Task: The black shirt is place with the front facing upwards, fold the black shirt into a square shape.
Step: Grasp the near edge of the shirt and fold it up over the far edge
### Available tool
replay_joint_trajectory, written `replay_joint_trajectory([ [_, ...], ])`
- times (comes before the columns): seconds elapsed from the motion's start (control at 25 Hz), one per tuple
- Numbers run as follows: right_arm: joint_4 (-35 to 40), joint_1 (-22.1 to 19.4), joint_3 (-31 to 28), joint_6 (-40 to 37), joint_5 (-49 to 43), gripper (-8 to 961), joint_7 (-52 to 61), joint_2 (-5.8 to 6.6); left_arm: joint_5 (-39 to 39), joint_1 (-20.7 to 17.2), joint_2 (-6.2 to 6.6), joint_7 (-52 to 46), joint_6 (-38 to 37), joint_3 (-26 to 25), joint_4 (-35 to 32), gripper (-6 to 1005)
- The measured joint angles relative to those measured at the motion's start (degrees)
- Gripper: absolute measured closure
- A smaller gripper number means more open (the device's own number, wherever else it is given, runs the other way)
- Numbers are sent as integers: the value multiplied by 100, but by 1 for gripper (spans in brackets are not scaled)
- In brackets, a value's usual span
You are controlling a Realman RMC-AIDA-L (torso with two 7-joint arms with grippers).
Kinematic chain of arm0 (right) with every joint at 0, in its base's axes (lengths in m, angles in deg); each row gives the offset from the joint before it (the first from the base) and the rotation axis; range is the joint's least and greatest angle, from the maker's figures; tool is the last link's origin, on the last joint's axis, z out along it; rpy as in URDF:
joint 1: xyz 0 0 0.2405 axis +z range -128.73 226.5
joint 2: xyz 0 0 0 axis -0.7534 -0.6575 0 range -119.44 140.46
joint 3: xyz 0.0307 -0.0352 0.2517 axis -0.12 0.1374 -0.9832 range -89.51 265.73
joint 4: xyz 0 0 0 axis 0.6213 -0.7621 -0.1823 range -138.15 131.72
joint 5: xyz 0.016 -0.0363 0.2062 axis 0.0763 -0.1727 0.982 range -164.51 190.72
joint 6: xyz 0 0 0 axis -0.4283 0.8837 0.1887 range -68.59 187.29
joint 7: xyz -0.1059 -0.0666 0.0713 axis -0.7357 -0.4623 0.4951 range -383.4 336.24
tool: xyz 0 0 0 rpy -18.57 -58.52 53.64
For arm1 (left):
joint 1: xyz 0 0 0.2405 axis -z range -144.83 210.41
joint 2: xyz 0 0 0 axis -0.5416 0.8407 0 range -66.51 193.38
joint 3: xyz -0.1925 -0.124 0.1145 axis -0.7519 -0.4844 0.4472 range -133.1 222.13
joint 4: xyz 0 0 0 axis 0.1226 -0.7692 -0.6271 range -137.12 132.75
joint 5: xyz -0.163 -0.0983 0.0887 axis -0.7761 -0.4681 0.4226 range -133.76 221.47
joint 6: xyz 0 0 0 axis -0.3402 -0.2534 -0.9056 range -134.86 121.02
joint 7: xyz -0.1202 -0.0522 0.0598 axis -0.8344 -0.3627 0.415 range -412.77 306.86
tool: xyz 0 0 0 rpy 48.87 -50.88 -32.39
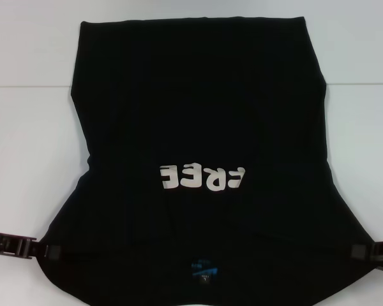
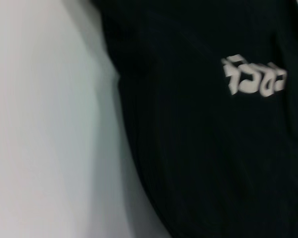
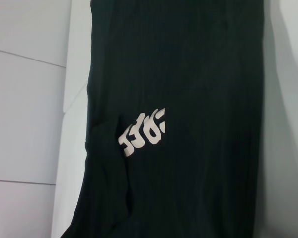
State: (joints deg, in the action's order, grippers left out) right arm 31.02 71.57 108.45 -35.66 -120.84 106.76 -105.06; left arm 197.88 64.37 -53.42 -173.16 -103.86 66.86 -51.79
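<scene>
Overhead, the black shirt [image 1: 198,121] lies front-up on the white desk [image 1: 25,146], sleeves folded inward, collar end nearest the robot. Only the head view shows the left tool [image 1: 41,250] and right tool [image 1: 364,250] at the shirt's near corners; they pinch cloth. Both wrist views show only shirt and desk.

Head camera looks down over the whole black shirt [image 1: 198,115] – both wrist cameras hover nearer, sharing its white lettering [image 1: 204,177]
</scene>
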Motion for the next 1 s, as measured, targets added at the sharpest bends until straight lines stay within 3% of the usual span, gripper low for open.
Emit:
replay_joint_trajectory([
  [0.2, -296, -13, -14, -113, -20, 888, 12, 160, -41, -5, 29, 175, -337, -340, 13, 968],
  [0.76, -459, -466, -546, -415, 1, 888, -4, 435, -151, -342, 84, 434, -786, -1276, 46, 969],
  [1.0, -612, -502, -772, -728, 1, 887, -163, 479, -156, -385, 116, 651, -1052, -1727, 66, 969],
])
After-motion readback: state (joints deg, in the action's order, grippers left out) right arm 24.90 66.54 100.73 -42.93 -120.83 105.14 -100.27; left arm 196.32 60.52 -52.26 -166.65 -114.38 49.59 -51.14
